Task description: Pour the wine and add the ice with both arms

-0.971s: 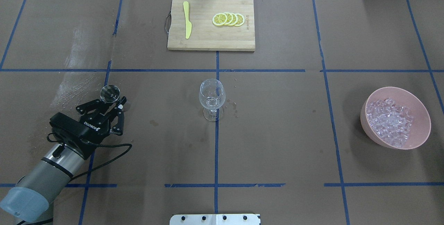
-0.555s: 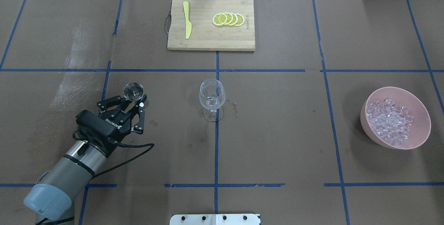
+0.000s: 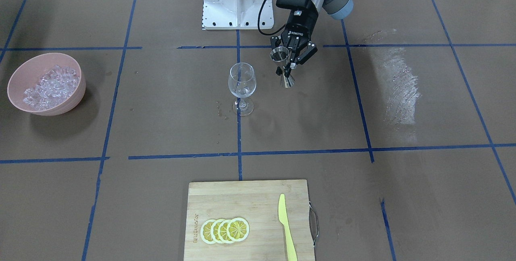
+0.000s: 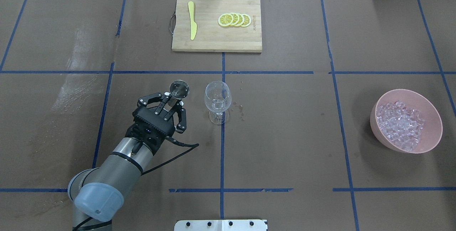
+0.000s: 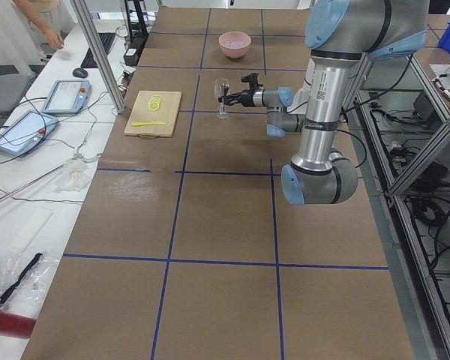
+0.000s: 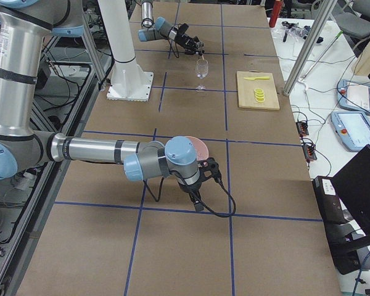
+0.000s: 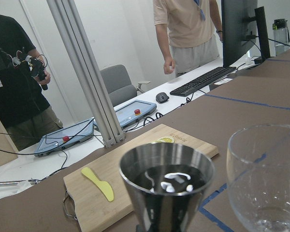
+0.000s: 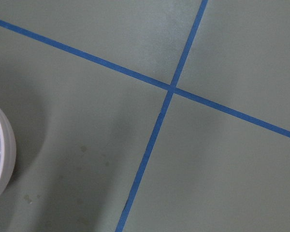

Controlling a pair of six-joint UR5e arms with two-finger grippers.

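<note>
My right tool is small and half hidden by its wrist, grip open and empty. Right wrist view clips the bowl at the edge; left wrist view cuts off the jigger base.

Glossy metal jigger, matt, seemingly wooden board

Jigger beside glass, seemingly apart, ice in bowl, far right

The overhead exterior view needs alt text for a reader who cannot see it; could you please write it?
The left end effector holds a steel jigger just left of a wine glass at the centre of the table. A pink bowl of ice sits far right; a cutting board with lemon slices and a yellow knife lies beyond.
</note>
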